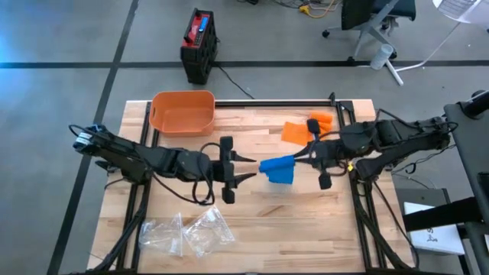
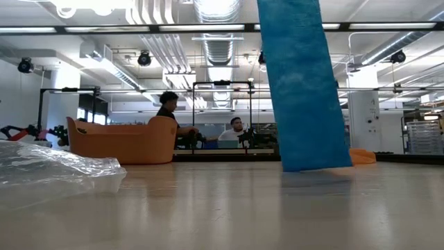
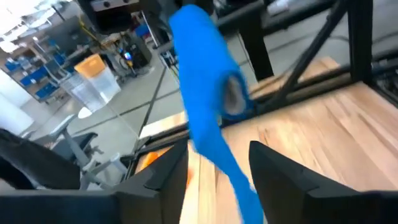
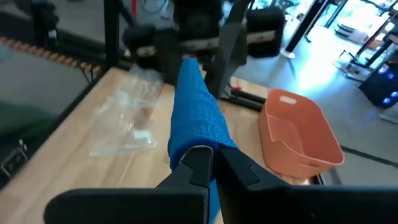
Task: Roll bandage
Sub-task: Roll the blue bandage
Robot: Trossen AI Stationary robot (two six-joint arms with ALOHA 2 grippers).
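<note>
A blue bandage (image 1: pixel 280 170) hangs at the table's middle as a broad strip; in the low view its lower end (image 2: pixel 316 161) reaches the tabletop. My right gripper (image 1: pixel 296 158) is shut on it, seen also in the right wrist view (image 4: pixel 210 157). My left gripper (image 1: pixel 250 169) is open just left of the bandage. In the left wrist view its two fingers (image 3: pixel 217 154) stand on either side of the strip (image 3: pixel 214 134), and I cannot tell if they touch it. A rolled part (image 3: pixel 234 93) shows partway up the strip. My right gripper pinches the bandage's upper part (image 4: pixel 194 138) between its two shut fingers, coming level from the table's right side. The strip hangs down below the fingers, and its lower end (image 2: pixel 316 161) is at the tabletop.
An orange bin (image 1: pixel 183 113) stands at the far left of the table. Orange bandages (image 1: pixel 304 128) lie at the far right, behind the right gripper. Clear plastic bags (image 1: pixel 187 229) lie at the near left. A black and red case (image 1: pixel 199 44) stands on the floor beyond the table.
</note>
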